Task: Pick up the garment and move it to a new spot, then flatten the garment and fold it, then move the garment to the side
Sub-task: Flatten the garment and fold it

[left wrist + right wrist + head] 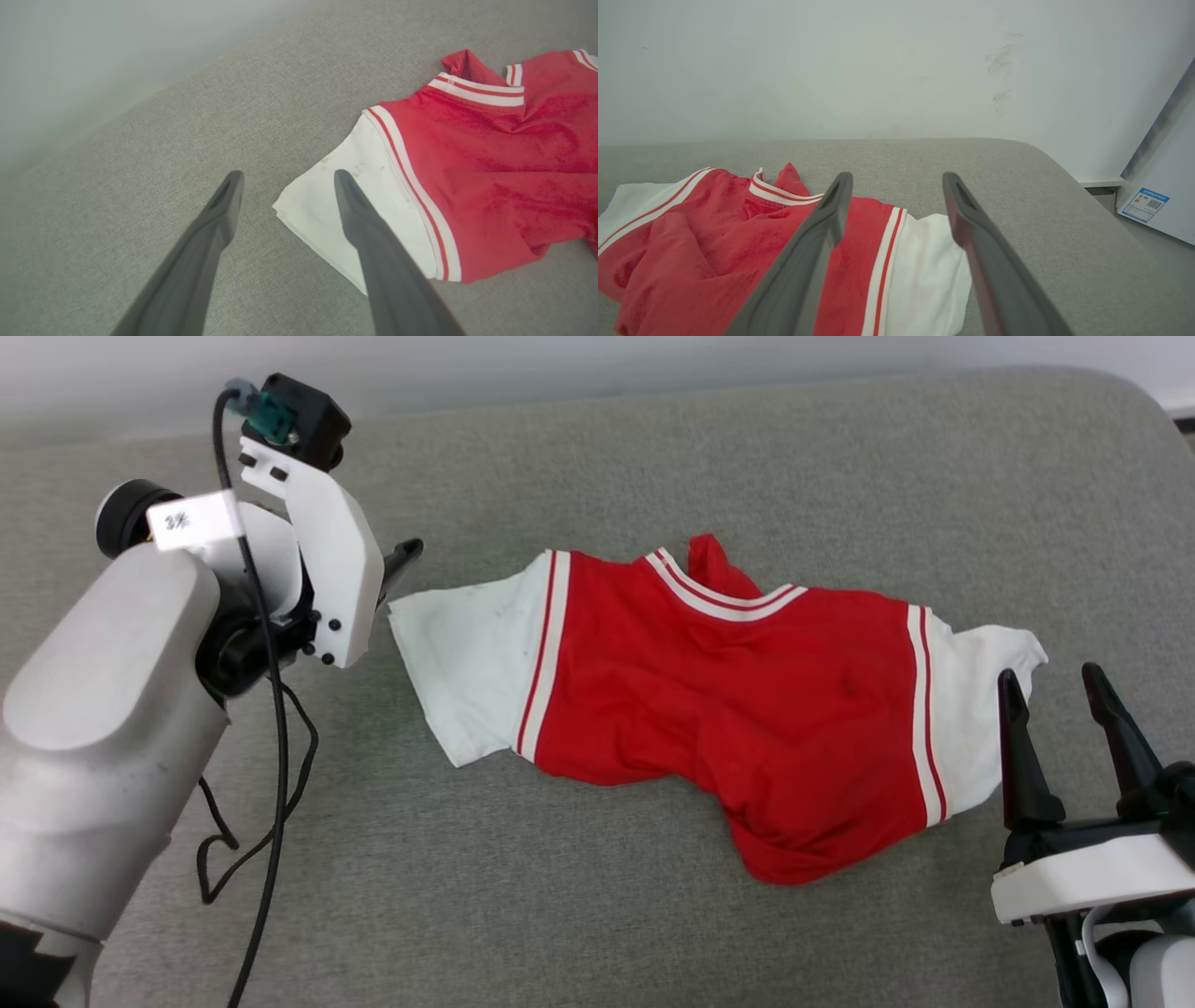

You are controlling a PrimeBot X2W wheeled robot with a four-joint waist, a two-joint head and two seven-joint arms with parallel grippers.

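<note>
Garment point(719, 691) lies crumpled mid-counter point(579, 905), its long axis running between the left and right edges, with a white sleeve just ahead of each wide-open, empty claw, left claw point(287, 173) and right claw point(1050, 674) about equally near.

Fig.: grey fabric pad point(597, 915), rounded far-right corner. One garment point(728, 700) lies directly on it, approx. centre, crosswise and rumpled, red body w/ lower part bunched. White sleeves spread flat at L and R ends; striped collar toward far edge.
</note>
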